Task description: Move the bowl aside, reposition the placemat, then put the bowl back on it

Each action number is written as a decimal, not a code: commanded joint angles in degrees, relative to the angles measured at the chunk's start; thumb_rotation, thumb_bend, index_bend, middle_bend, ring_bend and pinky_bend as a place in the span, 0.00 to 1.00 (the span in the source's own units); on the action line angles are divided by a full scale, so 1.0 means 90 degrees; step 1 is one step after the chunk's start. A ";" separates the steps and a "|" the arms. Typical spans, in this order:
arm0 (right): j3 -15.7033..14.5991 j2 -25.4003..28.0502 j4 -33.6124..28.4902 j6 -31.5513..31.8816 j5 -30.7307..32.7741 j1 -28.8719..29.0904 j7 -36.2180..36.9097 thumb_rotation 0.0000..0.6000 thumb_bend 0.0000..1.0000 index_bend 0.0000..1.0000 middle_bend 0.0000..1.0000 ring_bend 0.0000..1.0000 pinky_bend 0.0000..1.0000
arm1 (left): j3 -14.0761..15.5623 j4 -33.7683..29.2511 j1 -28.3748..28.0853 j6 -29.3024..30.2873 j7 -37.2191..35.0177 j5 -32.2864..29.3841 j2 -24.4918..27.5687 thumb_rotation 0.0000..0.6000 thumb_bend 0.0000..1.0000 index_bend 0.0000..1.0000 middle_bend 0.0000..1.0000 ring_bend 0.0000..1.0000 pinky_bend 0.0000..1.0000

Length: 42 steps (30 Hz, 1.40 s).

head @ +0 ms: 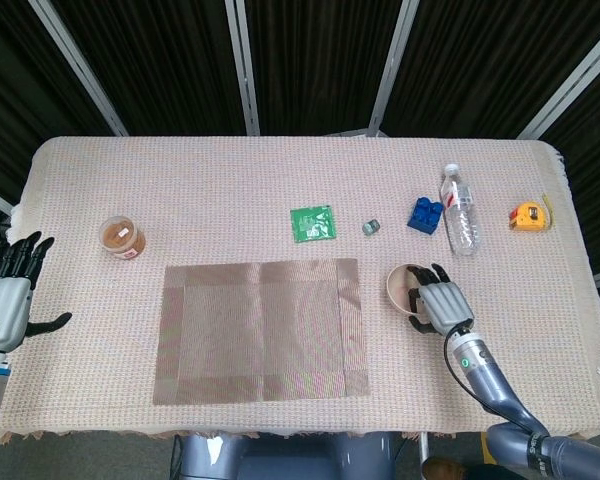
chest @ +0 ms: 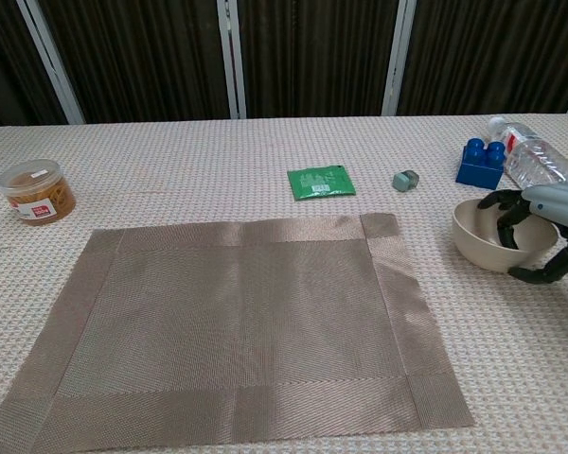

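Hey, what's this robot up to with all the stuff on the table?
It is tidying a place setting. Its right hand is at the pale bowl, fingers hooked over the rim and thumb against the outer wall. The bowl sits on the tablecloth just right of the brown placemat, which lies flat with nothing on it. The left hand hangs open at the table's left edge, holding nothing. A snack jar, green packet, blue block and water bottle lie untouched.
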 commanded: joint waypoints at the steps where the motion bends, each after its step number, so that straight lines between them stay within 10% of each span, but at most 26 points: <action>1: 0.0030 -0.0230 0.0185 0.0452 -0.0339 -0.0044 0.0153 1.00 0.30 0.68 0.00 0.00 0.00 | -0.0003 0.0018 -0.0004 -0.0037 0.0007 -0.0009 -0.0007 1.00 0.05 0.00 0.00 0.00 0.00; 12: -0.0061 0.0151 -0.0358 0.1300 -0.1615 0.0045 0.0836 1.00 0.30 0.68 0.01 0.00 0.00 | -0.0060 0.0009 0.0012 -0.0105 -0.0068 0.0011 0.0020 1.00 0.05 0.00 0.00 0.00 0.00; 24: -0.0423 0.0726 -0.1462 0.0599 -0.3353 0.1091 0.0271 1.00 0.30 0.68 0.01 0.00 0.00 | -0.0089 0.0040 0.0005 -0.0235 -0.0095 -0.0051 0.0024 1.00 0.05 0.00 0.00 0.00 0.00; 42: -0.0477 -0.0425 -0.1254 -0.0343 -0.3150 0.1682 -0.0910 1.00 0.30 0.67 0.01 0.00 0.00 | -0.0130 0.0097 0.0033 -0.0402 -0.0227 -0.0194 0.0101 1.00 0.05 0.00 0.00 0.00 0.00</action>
